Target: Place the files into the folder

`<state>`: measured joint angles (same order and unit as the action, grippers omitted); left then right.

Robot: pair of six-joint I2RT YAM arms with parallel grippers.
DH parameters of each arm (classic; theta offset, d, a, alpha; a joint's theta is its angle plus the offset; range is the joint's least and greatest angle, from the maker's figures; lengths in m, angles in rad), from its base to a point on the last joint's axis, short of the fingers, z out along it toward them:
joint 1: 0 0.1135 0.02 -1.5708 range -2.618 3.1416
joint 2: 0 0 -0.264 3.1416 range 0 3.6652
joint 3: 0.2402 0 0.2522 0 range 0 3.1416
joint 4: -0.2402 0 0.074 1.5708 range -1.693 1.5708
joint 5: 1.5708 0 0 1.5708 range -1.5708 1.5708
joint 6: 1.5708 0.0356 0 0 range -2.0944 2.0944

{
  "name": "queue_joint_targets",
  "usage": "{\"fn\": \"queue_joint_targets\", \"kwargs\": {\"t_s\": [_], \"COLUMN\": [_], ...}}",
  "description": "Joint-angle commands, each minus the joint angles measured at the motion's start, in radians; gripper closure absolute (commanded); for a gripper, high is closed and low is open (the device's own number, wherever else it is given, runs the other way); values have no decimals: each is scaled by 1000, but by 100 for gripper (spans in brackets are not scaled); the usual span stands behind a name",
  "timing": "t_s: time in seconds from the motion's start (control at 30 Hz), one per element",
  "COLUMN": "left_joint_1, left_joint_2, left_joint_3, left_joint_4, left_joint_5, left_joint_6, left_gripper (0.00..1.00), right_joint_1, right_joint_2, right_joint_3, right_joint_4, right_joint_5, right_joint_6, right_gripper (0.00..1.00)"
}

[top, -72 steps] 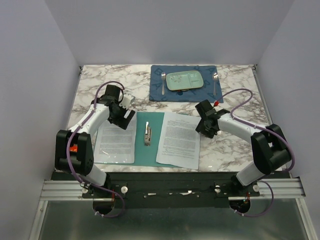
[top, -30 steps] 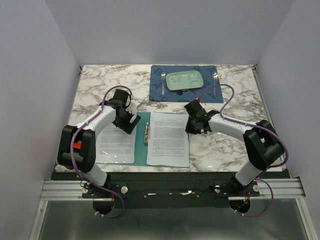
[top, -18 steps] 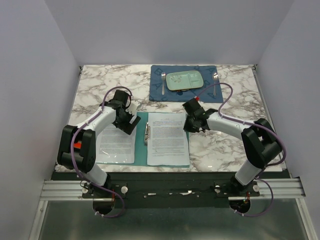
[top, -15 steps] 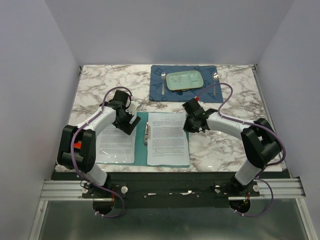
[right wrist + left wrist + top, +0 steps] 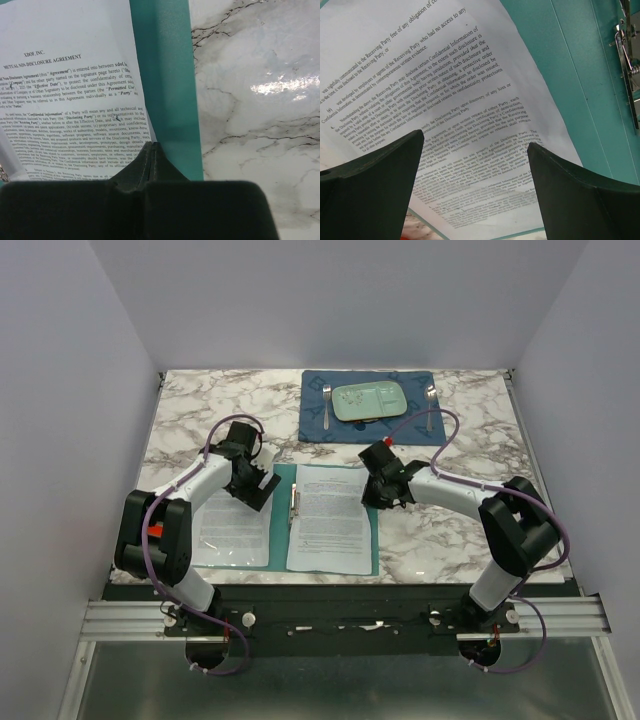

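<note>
The teal folder (image 5: 280, 535) lies open and flat near the table's front edge. One file (image 5: 230, 525) covers its left leaf and a second file (image 5: 332, 518) lies on its right leaf, a teal strip (image 5: 165, 75) showing beside it. My left gripper (image 5: 258, 483) hangs open over the far end of the left file (image 5: 445, 75), nothing between its fingers (image 5: 370, 200). My right gripper (image 5: 370, 492) is shut, its joined tips (image 5: 151, 145) down at the right edge of the right file (image 5: 70, 85).
A metal clip (image 5: 294, 505) runs along the folder's centre crease, seen also in the left wrist view (image 5: 630, 65). At the back a dark blue placemat (image 5: 315, 425) carries a pale green plate (image 5: 369, 401), a fork (image 5: 326, 405) and a spoon (image 5: 430, 405). Marble tabletop (image 5: 250, 100) lies right of the folder.
My right gripper has moved left, and the right file has slid left with it and squared up on the folder's right leaf. The left arm has barely moved over the last second.
</note>
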<state>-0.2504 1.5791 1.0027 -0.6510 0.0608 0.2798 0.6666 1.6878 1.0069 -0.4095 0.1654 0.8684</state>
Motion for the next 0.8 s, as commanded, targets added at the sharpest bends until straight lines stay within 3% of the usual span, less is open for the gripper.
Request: {"fn": "queue_joint_targets", "kwargs": {"t_s": [0.0, 0.63, 0.77], "left_joint_1": [-3, -3, -3], "left_joint_2": [-27, -36, -41], "left_joint_3": [-19, -35, -29], "left_joint_4": [14, 14, 5], "left_joint_5": [-12, -9, -4], "left_joint_6": [9, 15, 13], "left_gripper": [1, 1, 1], "right_joint_1": [7, 7, 7], "right_joint_2": [1, 15, 13], "right_joint_3": [-1, 6, -5], "right_joint_4": [-8, -17, -14], "right_joint_5": [8, 43, 37], "right_joint_6": [9, -20, -5], "right_gripper": [99, 94, 68]}}
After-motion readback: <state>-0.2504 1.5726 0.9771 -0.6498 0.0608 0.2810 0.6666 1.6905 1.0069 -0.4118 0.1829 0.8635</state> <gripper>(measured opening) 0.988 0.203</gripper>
